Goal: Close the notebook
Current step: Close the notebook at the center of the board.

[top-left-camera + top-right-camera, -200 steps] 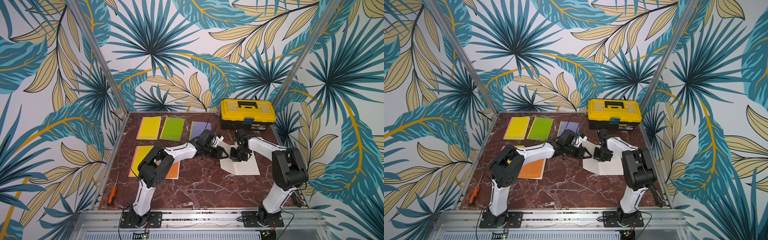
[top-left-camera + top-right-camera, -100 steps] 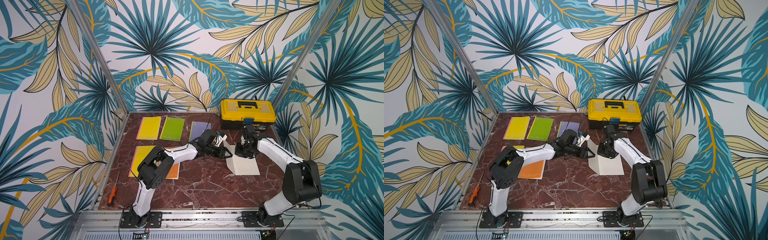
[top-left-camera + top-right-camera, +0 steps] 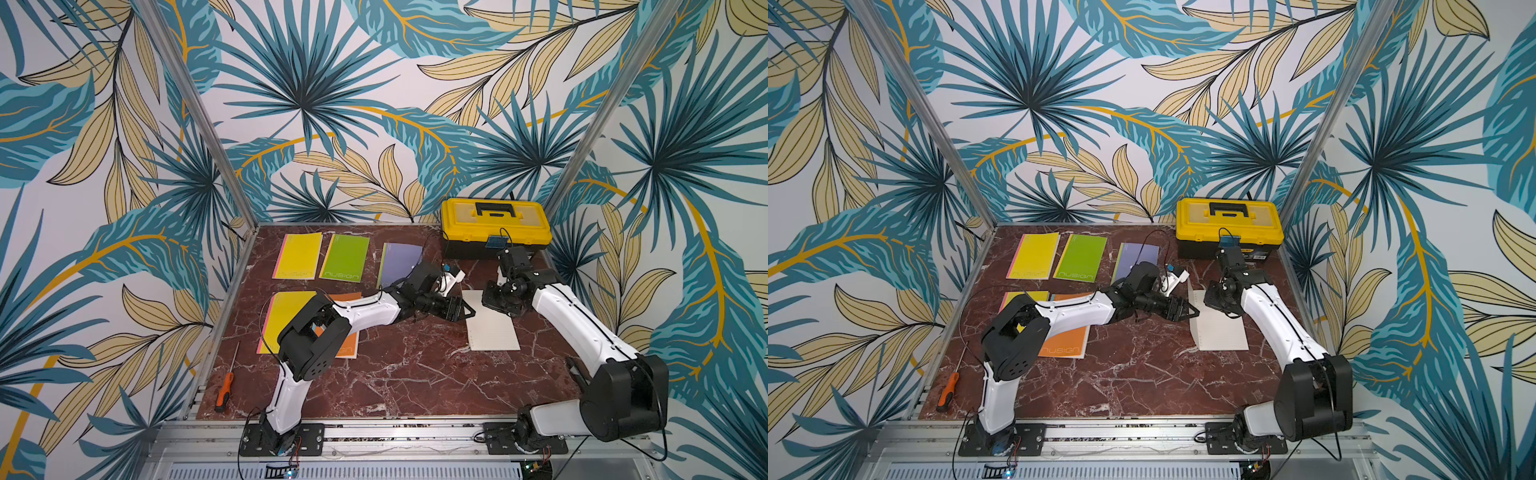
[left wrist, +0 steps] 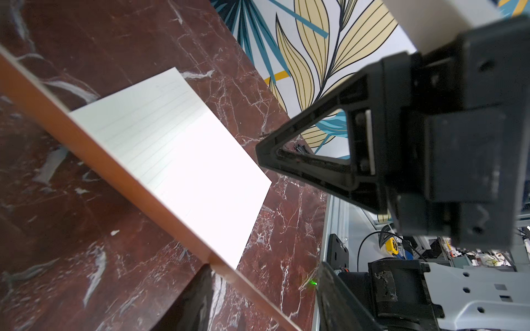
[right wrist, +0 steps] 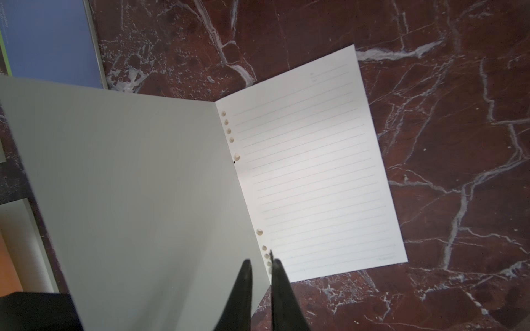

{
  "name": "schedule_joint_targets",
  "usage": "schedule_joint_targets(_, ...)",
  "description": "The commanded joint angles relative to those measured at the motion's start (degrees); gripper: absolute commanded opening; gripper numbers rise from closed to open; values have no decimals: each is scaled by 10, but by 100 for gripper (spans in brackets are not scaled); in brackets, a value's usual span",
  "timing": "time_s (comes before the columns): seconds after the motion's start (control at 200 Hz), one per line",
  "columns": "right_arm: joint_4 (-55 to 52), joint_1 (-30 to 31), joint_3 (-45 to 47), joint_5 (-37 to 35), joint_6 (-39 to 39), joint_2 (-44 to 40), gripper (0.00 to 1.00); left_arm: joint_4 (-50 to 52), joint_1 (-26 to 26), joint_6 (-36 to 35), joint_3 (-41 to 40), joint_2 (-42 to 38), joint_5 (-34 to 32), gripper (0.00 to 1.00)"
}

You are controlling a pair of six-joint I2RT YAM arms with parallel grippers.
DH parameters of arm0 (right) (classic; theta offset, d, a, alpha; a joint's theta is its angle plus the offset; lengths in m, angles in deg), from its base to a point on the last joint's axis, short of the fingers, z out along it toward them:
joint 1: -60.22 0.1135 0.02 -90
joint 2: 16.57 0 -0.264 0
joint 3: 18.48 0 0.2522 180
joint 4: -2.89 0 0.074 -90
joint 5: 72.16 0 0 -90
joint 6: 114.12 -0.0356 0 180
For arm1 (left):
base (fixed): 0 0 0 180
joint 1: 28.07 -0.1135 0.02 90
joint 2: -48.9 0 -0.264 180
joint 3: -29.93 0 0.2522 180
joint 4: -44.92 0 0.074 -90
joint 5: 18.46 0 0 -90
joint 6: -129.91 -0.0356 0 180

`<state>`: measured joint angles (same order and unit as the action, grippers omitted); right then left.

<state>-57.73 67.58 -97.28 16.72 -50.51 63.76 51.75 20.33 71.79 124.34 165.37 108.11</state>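
**Finding.** The notebook lies right of the table's centre, just near of the yellow toolbox, and it is not closed. Its lined page lies flat on the marble table. Its cover stands steeply raised from the spine along the page's left side; the exact lean cannot be told.

**Left gripper.** Your left gripper reaches in low from the left with its jaws spread. In the left wrist view the cover's orange edge runs between the two fingers and seems to rest at the lower one. I judge this a backstop, placed to keep the cover from dropping back open to the left.

**Right gripper.** Your right gripper comes down at the far end of the spine. Its fingers stand a little apart, in the air above the page, clear of the raised cover. The gap is empty, so there is no pinch. The gripper is neither guiding the cover nor carrying it.

**Judgement.** The fold is roughly half done; the cover has yet to tip rightward onto the page. With neither gripper clamped, it could fall the wrong way, so push from the left.
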Motion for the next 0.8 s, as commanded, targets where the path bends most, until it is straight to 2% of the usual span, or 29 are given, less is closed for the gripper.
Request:
schedule_joint_targets(0.0, -24, -5, -3, -16, -6, -20, 17, -36, 6, -22, 24, 2, -2, 59)
schedule_joint_targets(0.13, -29, -13, -2, -19, -7, -33, 19, -90, 9, -10, 24, 15, 0, 60)
schedule_joint_targets(0.35, -39, -31, -3, -22, -9, -61, 21, -102, 10, 3, 53, 46, 19, 60)
schedule_joint_targets(0.511, -46, -40, -5, -25, -10, -75, 22, -134, 10, 21, 74, 79, 59, 61)
schedule_joint_targets(0.796, -62, -59, -14, -31, -4, -92, 22, -173, 14, 20, 79, 107, 74, 61)
